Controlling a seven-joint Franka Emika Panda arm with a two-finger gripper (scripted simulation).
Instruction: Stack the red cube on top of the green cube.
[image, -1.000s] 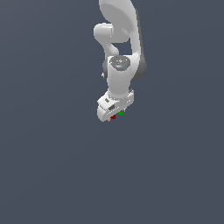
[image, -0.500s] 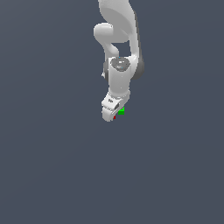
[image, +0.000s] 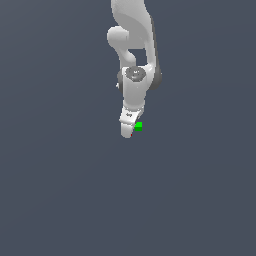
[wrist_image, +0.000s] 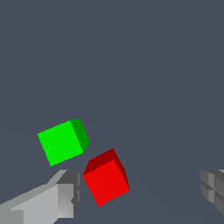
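Observation:
In the wrist view the red cube (wrist_image: 106, 179) lies on the grey floor between my fingers, close to one finger (wrist_image: 52, 199) and far from the other (wrist_image: 214, 186). The green cube (wrist_image: 63, 142) lies just beyond it, apart from it and outside the fingers' gap. My gripper (wrist_image: 140, 192) is open and holds nothing. In the exterior view the white gripper (image: 127, 132) points down over the cubes. The green cube (image: 138, 126) shows at its right side. The red cube (image: 132, 134) is only a speck behind the fingertips.
The white arm (image: 135, 80) reaches down from the top of the exterior view. The plain grey floor (image: 60, 190) lies all around, with nothing else on it.
The gripper has turned above the red cube. In the exterior view the red cube is now almost hidden behind it. The cubes have not moved.

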